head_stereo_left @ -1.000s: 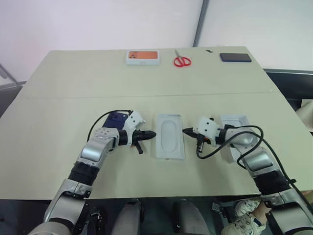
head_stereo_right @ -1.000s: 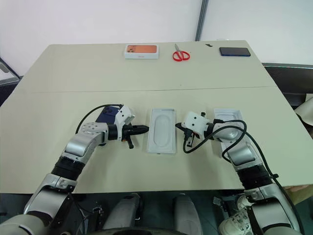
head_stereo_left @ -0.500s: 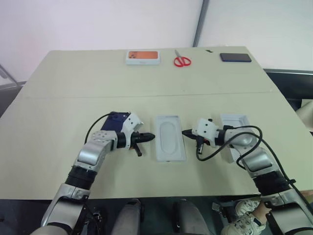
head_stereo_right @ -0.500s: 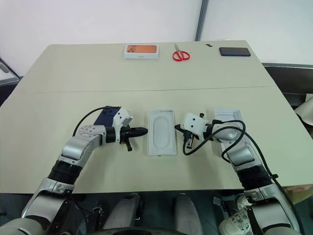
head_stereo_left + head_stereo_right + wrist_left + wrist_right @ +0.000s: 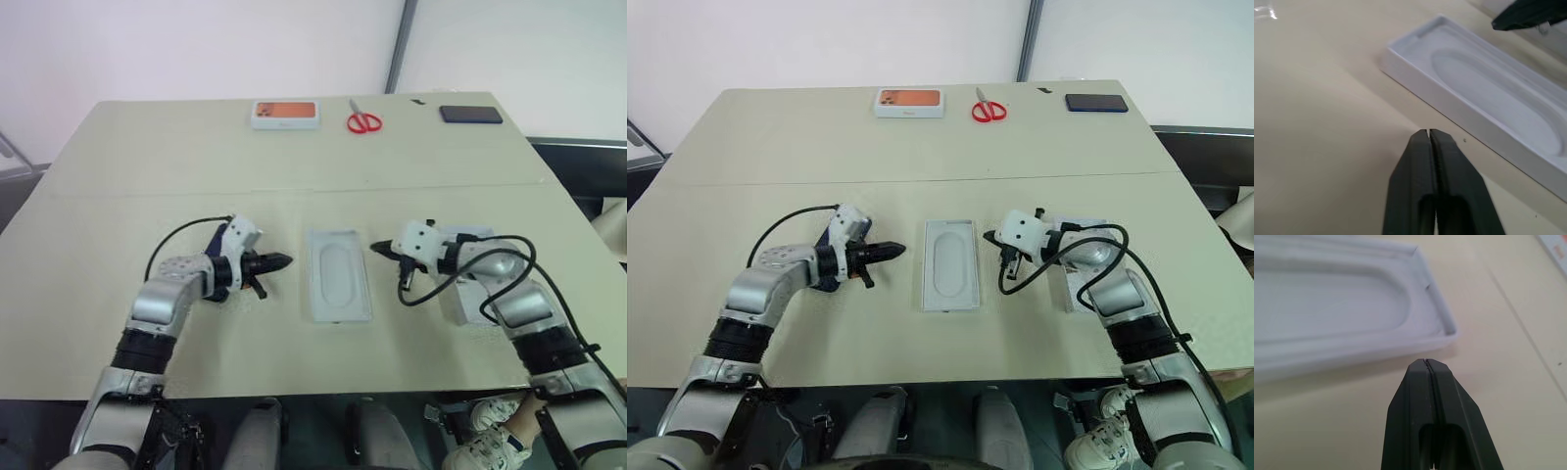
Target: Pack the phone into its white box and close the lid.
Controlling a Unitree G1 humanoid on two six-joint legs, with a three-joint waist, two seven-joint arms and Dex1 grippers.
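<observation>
The white box [image 5: 338, 275] lies flat in the middle of the counter [image 5: 294, 166], long side running away from the robot, open side up; its white moulded insert shows a shallow oval recess.

The phone [image 5: 828, 257] is a dark navy sliver to the left of the box, apart from it and mostly hidden behind the left arm (its camera corner cannot be made out).

The lid [image 5: 470, 294], a deeper white shell, rests to the right of the box, largely covered by the right arm.

Bright, even, soft-shadowed light; wrist views blurred close to the lens.
</observation>
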